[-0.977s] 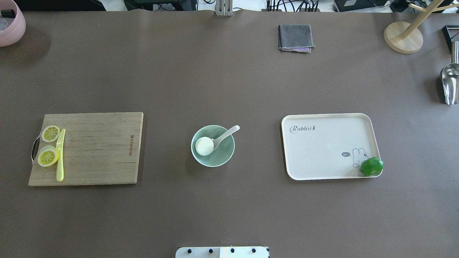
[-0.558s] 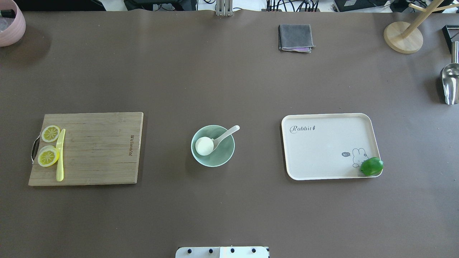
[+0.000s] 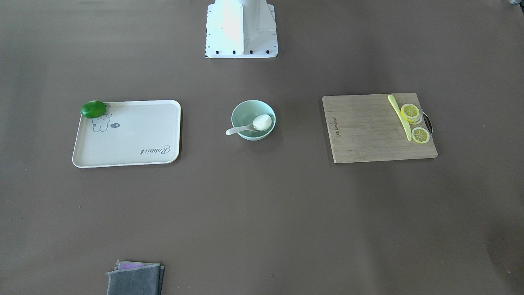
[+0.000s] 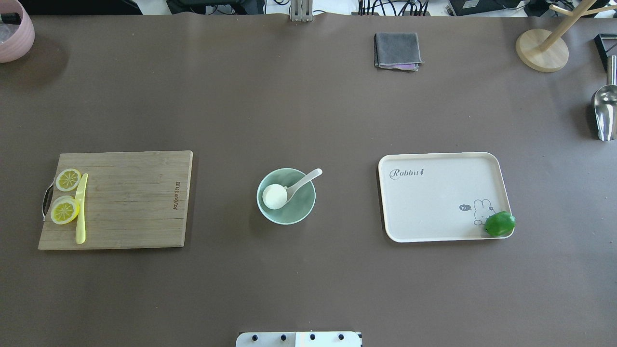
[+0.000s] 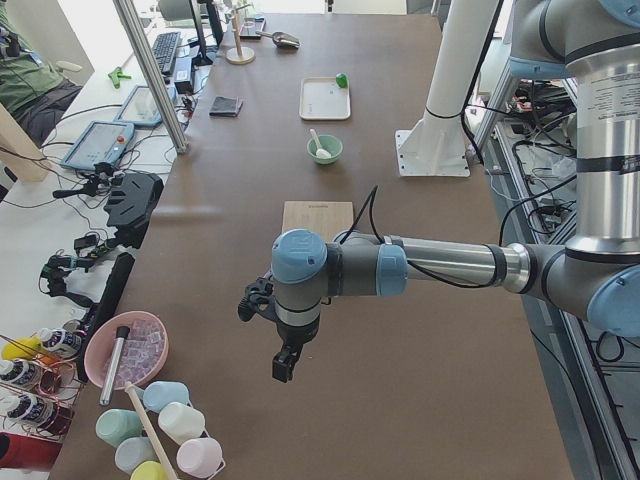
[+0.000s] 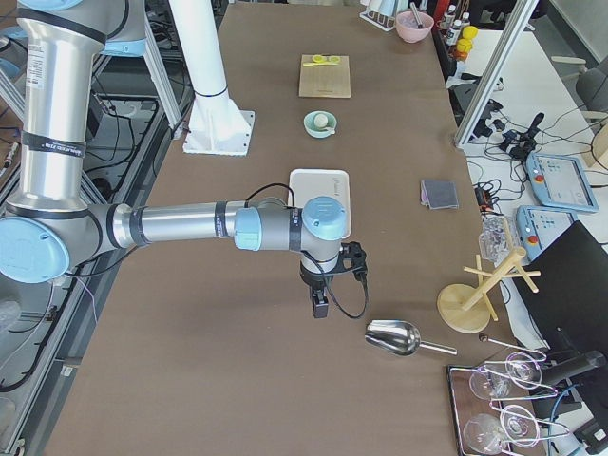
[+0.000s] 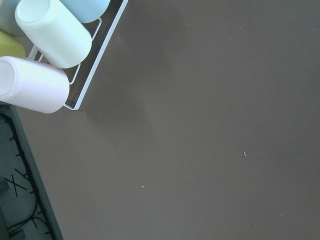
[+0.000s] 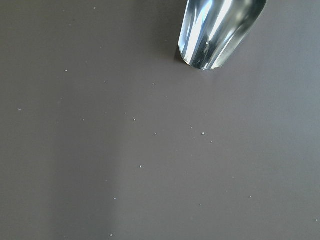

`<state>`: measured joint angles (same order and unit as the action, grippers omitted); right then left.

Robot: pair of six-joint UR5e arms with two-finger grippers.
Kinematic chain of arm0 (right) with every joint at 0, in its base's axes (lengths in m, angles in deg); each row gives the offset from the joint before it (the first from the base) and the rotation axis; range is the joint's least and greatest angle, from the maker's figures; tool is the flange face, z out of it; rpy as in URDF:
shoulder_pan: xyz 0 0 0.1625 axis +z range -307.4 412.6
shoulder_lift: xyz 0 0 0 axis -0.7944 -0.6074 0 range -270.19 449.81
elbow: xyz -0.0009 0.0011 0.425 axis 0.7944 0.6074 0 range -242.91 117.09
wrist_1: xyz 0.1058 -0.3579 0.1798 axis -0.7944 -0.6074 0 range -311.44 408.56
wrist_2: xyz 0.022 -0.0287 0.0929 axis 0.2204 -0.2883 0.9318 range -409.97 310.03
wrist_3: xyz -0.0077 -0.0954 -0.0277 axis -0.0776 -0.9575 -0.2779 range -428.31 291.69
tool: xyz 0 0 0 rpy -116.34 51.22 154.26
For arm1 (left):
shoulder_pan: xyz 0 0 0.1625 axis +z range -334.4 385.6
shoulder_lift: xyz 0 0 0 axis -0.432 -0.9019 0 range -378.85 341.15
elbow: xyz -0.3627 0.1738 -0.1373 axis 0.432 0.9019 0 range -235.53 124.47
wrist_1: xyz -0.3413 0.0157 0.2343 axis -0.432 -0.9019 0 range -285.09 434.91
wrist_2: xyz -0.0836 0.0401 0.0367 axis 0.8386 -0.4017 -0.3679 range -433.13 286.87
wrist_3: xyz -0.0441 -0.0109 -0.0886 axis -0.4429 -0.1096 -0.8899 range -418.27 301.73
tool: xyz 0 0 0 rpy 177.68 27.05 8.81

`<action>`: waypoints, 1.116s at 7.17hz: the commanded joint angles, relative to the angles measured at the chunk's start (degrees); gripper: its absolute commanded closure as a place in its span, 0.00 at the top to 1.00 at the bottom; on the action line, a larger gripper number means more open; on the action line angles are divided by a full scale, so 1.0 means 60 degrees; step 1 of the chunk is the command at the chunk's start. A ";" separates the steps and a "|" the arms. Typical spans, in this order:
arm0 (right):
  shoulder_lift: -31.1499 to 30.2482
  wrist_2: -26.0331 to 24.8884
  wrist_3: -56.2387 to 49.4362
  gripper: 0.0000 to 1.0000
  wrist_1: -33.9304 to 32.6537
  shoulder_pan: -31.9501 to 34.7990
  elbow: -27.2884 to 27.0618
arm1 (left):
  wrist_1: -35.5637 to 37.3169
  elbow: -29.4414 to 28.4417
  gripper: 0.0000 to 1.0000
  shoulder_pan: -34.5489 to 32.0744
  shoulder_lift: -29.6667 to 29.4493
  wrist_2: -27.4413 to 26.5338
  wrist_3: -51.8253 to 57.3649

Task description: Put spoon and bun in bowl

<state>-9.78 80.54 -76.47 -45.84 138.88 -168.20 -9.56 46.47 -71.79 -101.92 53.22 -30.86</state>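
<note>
The pale mint-green bowl [image 4: 300,212] stands at the table's middle, also in the front view [image 3: 245,110]. The white bun [image 4: 274,196] lies inside it, on its left side. The white spoon [image 4: 307,180] rests in the bowl with its scoop by the bun and its handle over the far right rim. My left gripper [image 5: 283,365] hangs over bare table far to the left, and my right gripper [image 6: 320,306] far to the right. Both show only in the side views, so I cannot tell whether they are open or shut.
A wooden cutting board [image 4: 130,202] with lemon slices and a yellow knife [image 4: 81,212] lies on the left. A cream tray [image 4: 434,202] with a green lime [image 4: 500,224] lies on the right. A grey cloth [image 4: 397,50], metal scoop [image 4: 604,113], wooden stand [image 4: 542,48] and pink bowl [image 4: 12,31] stand around the edges.
</note>
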 commanded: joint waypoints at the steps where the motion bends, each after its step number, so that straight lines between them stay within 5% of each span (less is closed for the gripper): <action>1: 0.0001 0.0031 -0.0002 1.00 0.0002 -0.0025 -0.0001 | 0.0000 0.0007 1.00 0.0000 0.0001 0.0006 0.0002; 8: 0.0001 0.0032 -0.0002 1.00 0.0002 -0.0127 -0.0016 | -0.0029 0.0021 1.00 0.0014 0.0133 0.0020 -0.0013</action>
<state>-9.78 80.76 -76.48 -45.83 138.16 -168.28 -9.72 46.58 -71.71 -101.25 53.33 -30.91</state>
